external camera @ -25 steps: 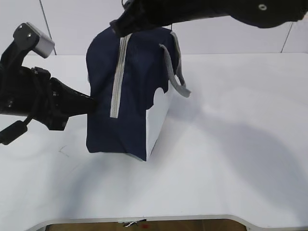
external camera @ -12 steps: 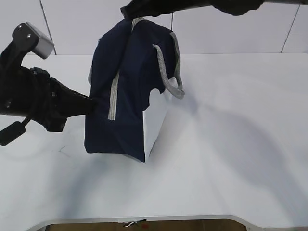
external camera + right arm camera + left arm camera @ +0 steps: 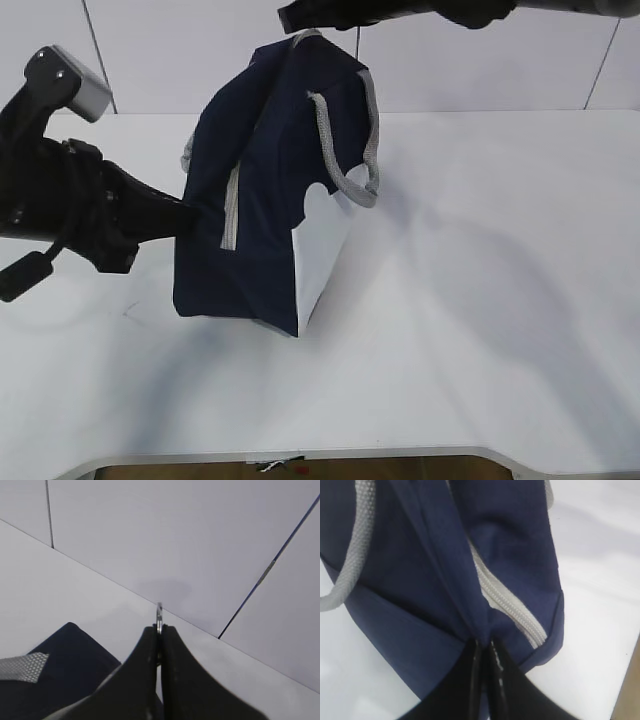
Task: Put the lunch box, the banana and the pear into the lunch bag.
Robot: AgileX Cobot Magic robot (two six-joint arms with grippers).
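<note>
The navy lunch bag [image 3: 270, 190] stands on the white table [image 3: 480, 300], leaning, with its grey zipper [image 3: 231, 215] on the near side. My left gripper [image 3: 190, 215] is shut on the bag's fabric at its left side; in the left wrist view the gripper [image 3: 484, 645] pinches navy cloth [image 3: 420, 580] beside the zipper [image 3: 510, 605]. My right gripper [image 3: 290, 18] is above the bag's top and is shut on the metal ring pull [image 3: 159, 615]. The lunch box, banana and pear are out of view.
A grey webbing handle [image 3: 370, 150] hangs on the bag's right side above its white lower panel [image 3: 325, 245]. A white wall [image 3: 480, 60] stands behind the table. The table's front edge [image 3: 300, 455] is near.
My right gripper has moved right with the ring pull. The bag's top has followed and the bag leans more. The left arm holds still.
</note>
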